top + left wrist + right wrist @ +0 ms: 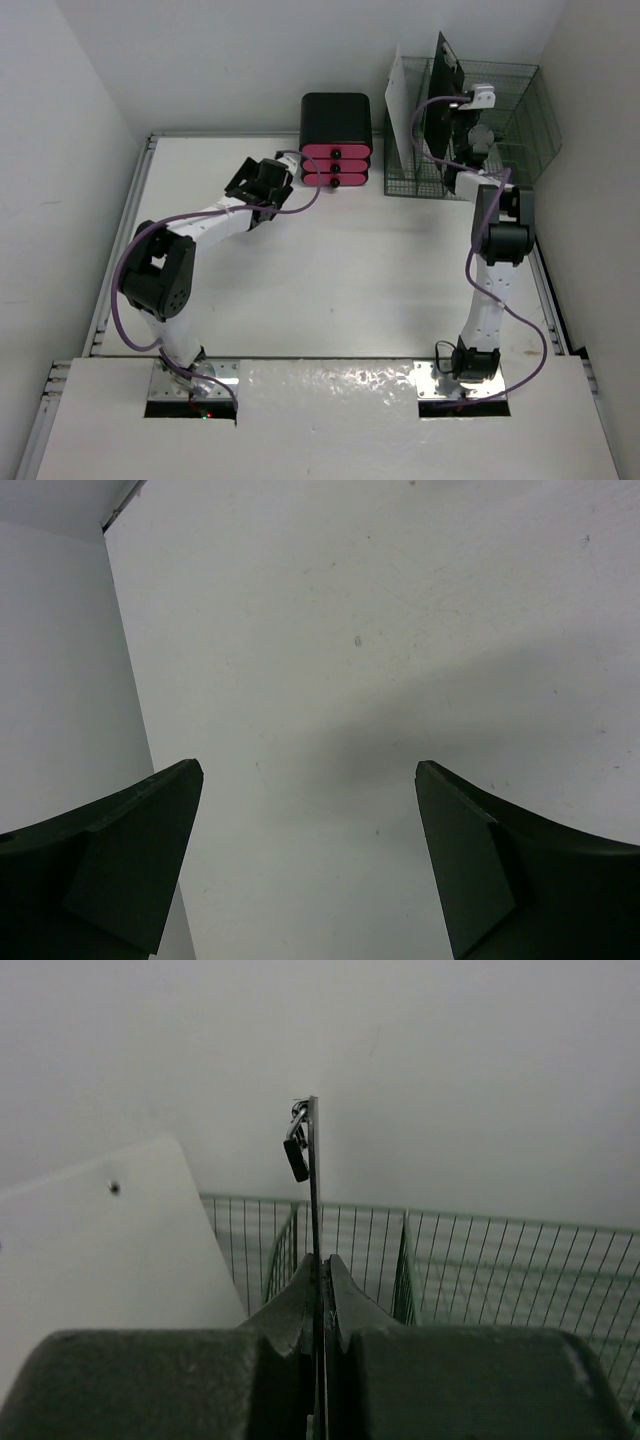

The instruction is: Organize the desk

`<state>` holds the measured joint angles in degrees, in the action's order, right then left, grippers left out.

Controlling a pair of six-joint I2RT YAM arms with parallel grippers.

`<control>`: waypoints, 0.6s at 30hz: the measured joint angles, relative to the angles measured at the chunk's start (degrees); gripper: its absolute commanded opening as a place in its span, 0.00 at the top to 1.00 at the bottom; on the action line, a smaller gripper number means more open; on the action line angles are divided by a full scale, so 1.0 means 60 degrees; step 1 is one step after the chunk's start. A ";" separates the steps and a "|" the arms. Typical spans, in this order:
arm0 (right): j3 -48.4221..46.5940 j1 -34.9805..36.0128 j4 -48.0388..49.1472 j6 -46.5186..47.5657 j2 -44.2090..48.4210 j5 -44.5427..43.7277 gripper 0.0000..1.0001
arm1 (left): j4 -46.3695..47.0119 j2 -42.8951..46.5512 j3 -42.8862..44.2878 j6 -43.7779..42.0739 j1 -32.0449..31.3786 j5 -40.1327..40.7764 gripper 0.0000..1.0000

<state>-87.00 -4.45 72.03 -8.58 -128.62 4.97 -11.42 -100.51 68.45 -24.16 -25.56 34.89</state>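
Two arms: bolted at the near edge of the white tabletop (340, 280), which spreads beneath and ahead of them.
Right end effector (318, 1260): closed tight on one edge of a thin black clipboard (313, 1160), held upright with its metal clip at the far end.
Around it: a green wire rack (500, 1260) lies just beyond and below, and a white board (120, 1250) leans to its left.
Left end effector (310, 770): fingers spread wide and gripping nothing, with bare tabletop below. A black and pink drawer unit (337, 125) is near, ahead.
Step in hand: probably slotting the clipboard into the rack.
Doing it well: keep the board vertical, line it up with a free slot beside the white board, lower slowly, and release only once the rack bears it.
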 measured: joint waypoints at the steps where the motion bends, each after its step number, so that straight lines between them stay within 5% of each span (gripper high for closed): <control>1: 0.0091 0.0011 0.0000 0.0007 -0.0087 -0.0025 1.00 | -0.0004 0.0000 0.0000 0.0000 0.0011 0.0000 0.14; 9: 0.0554 0.0073 0.0987 0.0430 -0.0149 -0.0142 1.00 | -0.0018 0.0000 0.0000 0.0007 0.0058 -0.0040 0.14; 11: 0.0776 0.0087 0.1162 0.0433 -0.0044 -0.0280 0.87 | -0.0022 0.0000 0.0004 0.0007 0.0080 -0.0044 0.14; 14: 0.1264 0.0127 0.1311 0.0470 0.0280 -0.0437 0.42 | -0.0033 0.0000 0.0004 0.0007 0.0113 -0.0047 0.14; 18: 0.1807 0.0178 0.1173 0.0616 0.0721 -0.0561 0.25 | -0.0051 0.0000 0.0004 0.0007 0.0153 -0.0084 0.14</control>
<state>-76.16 -3.38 79.07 -4.89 -124.29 1.61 -11.73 -100.51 68.47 -24.12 -24.64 34.39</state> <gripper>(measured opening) 0.676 0.861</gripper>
